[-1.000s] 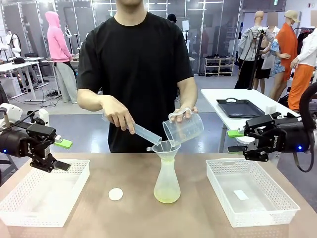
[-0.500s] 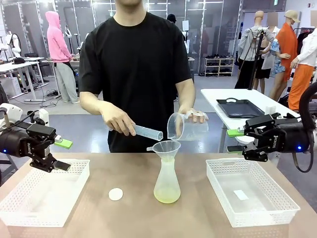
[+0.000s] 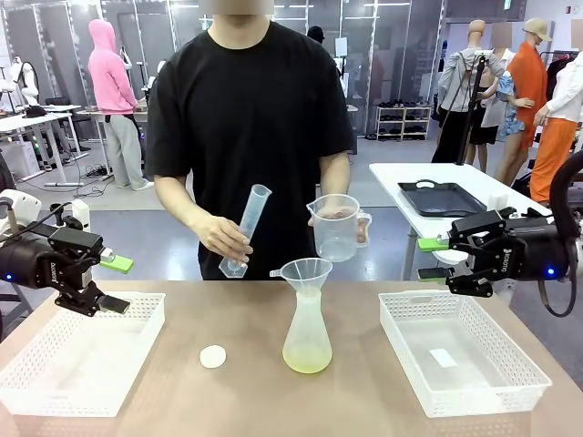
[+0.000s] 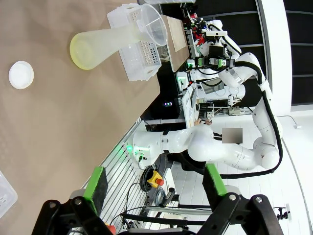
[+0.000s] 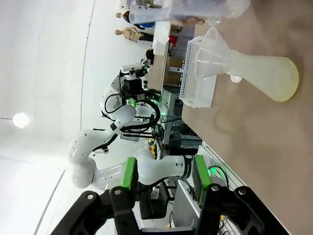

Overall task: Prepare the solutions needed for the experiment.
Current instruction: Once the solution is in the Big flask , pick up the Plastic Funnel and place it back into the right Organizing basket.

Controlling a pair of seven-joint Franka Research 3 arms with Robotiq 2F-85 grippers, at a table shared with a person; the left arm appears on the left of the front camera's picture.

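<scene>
The flask (image 3: 307, 339) at mid-table holds a little yellow-green liquid (image 3: 307, 364), the person's cylinder (image 3: 244, 232) and beaker (image 3: 335, 229) seem empty, so pouring looks complete, and my left gripper (image 3: 116, 284) and right gripper (image 3: 430, 259) hang open, empty.

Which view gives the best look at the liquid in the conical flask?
The front view: the conical flask stands upright and centred, its pale yellow-green liquid a shallow band at the base. Both wrist views show the flask sideways near the top edge, with a yellowish tint at its wide end.
</scene>
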